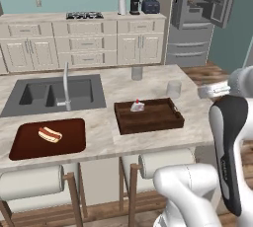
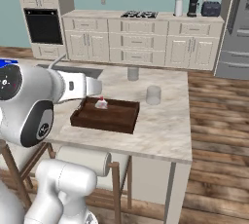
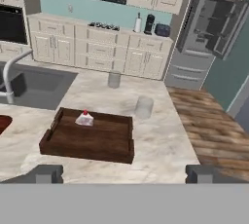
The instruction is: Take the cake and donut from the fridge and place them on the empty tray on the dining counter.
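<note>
Cake [image 3: 84, 118] is sitting at the tray's [image 3: 92, 151] far-left corner on the desk [image 3: 160, 140]; gripper [image 3: 124, 173], fingers standing wide apart and empty, is hovering before the tray; fridge [image 3: 206, 28] is standing open beyond the desk's far-right corner, where the donut presumably lies, unseen.

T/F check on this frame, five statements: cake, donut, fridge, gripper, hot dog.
1. The cake sits inside the tray. True.
2. The donut lies in the tray beside the cake. False: the cake is alone in the tray.
3. The fridge has a door standing open. True.
4. The gripper is shut on the cake. False: its jaws are wide apart above the dining counter, holding nothing.
5. The hot dog lies in the same tray as the cake. False: it lies on a separate flat brown tray near the sink.
</note>
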Controlling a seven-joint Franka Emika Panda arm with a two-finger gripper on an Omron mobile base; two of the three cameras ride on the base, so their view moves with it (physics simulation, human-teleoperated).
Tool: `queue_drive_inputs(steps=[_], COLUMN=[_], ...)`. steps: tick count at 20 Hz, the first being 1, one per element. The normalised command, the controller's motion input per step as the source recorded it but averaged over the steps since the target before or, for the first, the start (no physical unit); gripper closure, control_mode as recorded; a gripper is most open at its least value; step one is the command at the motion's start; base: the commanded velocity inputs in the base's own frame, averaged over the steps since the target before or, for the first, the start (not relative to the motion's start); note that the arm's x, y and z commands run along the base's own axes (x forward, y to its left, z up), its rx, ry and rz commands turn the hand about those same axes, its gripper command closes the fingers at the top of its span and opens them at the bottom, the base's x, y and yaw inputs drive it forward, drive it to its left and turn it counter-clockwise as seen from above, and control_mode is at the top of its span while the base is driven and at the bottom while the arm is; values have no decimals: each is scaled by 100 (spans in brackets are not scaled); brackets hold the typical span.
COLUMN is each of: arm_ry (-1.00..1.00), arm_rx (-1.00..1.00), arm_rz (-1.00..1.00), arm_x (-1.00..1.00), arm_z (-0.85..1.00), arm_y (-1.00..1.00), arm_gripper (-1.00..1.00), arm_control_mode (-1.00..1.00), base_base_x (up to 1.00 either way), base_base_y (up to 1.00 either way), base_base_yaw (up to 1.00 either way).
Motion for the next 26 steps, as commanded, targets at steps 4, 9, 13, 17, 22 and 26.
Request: queue_drive_inputs(steps=[4,9,13,17,22,26], arm_ry=[9,0,0,0,0,0], arm_rx=[0,0,0,0,0,0], arm_rz=[5,0,0,0,0,0], arm_x=[3,0,0,0,0,0], arm_z=[-6,0,0,0,0,0], arm_y=[2,0,0,0,0,0], arm_gripper=[-100,-100,-100,-100,-100,-100], arm_control_mode=[100,100,100,100,100,100], base_base_x=[3,-39,-90,-86,-8,18], base_base_y=[0,-38,-40,-67,-96,-100], base_base_yaw=[13,3,0,-6,-9,-9])
